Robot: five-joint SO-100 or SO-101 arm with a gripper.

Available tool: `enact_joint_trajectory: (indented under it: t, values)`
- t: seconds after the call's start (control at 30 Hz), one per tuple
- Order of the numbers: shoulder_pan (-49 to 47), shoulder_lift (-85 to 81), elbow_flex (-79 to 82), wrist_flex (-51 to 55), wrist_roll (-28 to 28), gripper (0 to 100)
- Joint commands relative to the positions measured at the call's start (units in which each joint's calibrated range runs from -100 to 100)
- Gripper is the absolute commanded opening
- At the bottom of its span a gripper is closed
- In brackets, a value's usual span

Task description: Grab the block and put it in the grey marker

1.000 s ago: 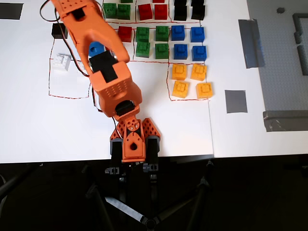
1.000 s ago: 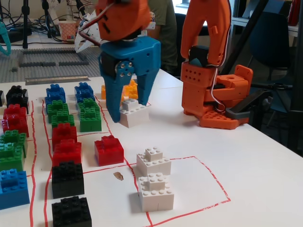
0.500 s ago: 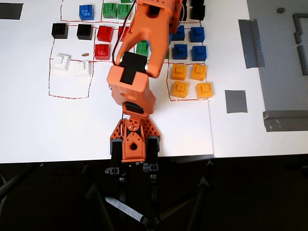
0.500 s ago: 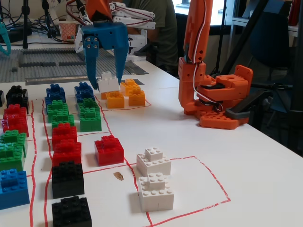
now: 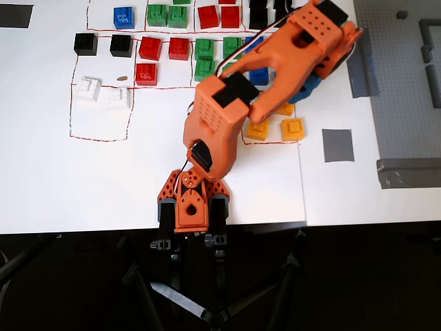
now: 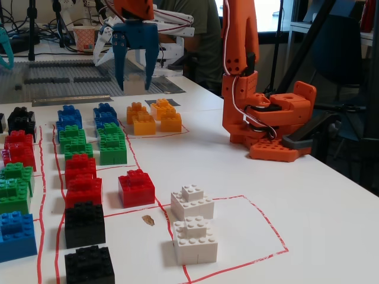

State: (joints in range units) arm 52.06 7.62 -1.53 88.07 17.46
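Note:
My blue gripper [image 6: 135, 86] hangs fingers down at the far side of the table in the fixed view, shut on a white block [image 6: 135, 83] held just above the surface, beyond the yellow cubes [image 6: 145, 123]. The grey marker [image 6: 161, 102] is a flat grey square to the right of the gripper in that view. In the overhead view it [image 5: 337, 145] lies right of the yellow cubes [image 5: 292, 129]. There the orange arm covers the held block, and only part of the gripper [image 5: 309, 88] shows.
Two more white blocks [image 6: 192, 204] [image 5: 89, 88] sit inside a red outline. Rows of red, green, blue and black cubes [image 6: 84, 189] fill the left in the fixed view. A darker grey rectangle [image 5: 363, 72] and grey tape strip [image 5: 406, 172] lie near the marker. The arm's base [image 6: 266, 118] stands at right.

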Motion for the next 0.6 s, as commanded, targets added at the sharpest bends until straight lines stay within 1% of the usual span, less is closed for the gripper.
enact_joint_trajectory:
  t: [0.0, 0.3, 0.57]
  values:
    - [4.1, -1.7, -7.8, -0.1, 1.9, 0]
    - [16.1, 7.3, -18.8, -2.3, 7.5, 0]
    - [23.4, 13.5, -23.9, -4.5, 11.3, 0]
